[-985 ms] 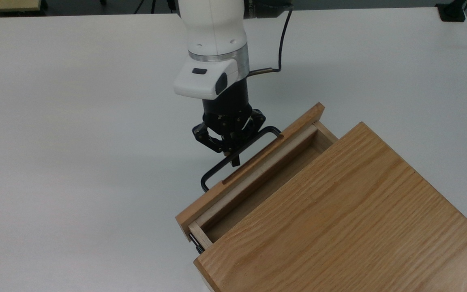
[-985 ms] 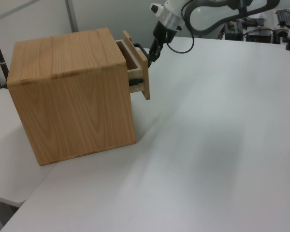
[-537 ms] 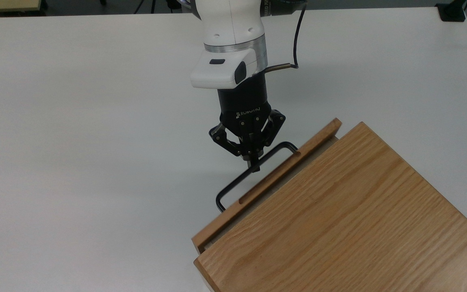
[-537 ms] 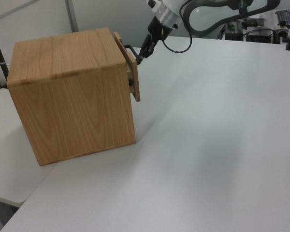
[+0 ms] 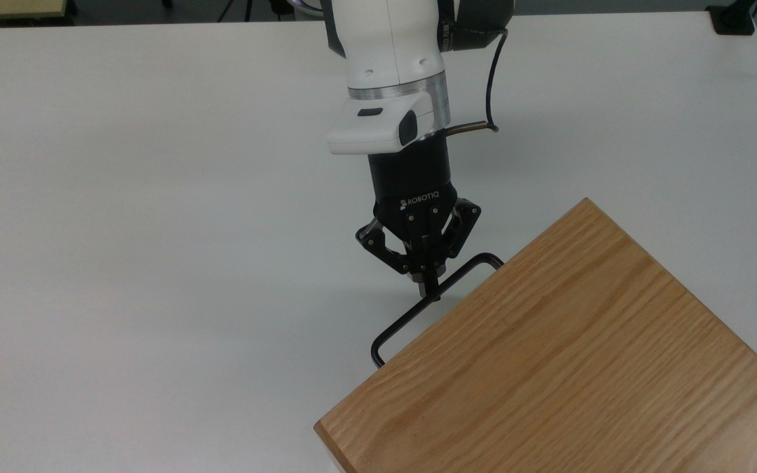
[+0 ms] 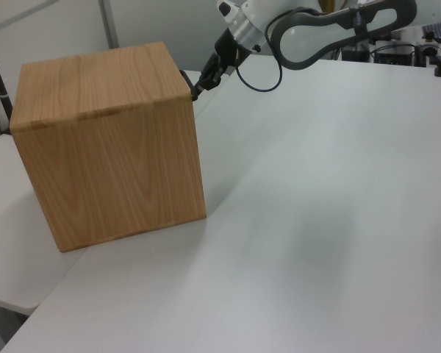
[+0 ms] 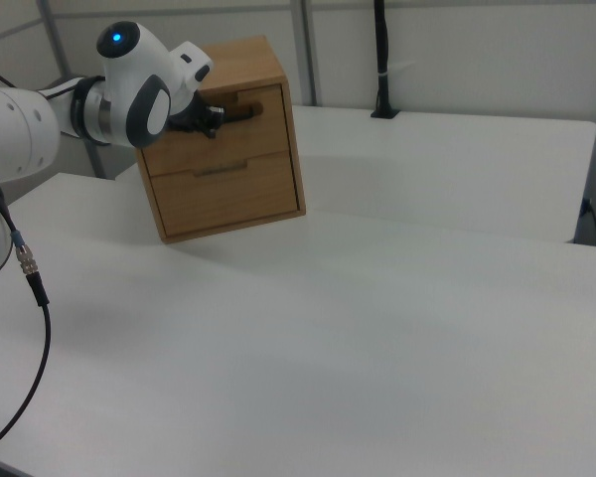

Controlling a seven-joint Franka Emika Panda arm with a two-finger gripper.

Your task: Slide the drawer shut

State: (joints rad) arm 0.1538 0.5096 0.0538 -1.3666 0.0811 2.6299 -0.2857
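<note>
The black two-finger pincer (image 5: pixel 426 284) on the white robot arm (image 5: pixel 388 79) has its fingertips pinched together on the thin black U-shaped bar handle (image 5: pixel 411 315). In the top view, this handle juts out from under the oak-grain cabinet body (image 5: pixel 549 368), just right of and below the pincer. In the right view, the light-wood upper drawer (image 7: pixel 253 124) sits flush in the cabinet, directly behind the pincer (image 7: pixel 216 119), above a second drawer (image 7: pixel 228 189).

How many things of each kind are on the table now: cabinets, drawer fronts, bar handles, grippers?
Cabinets: 1, the oak cabinet
Drawer fronts: 2, the upper drawer and a lower drawer
Bar handles: 1, the black handle
Grippers: 1, the gripper, shut on the handle
Total: 5
</note>
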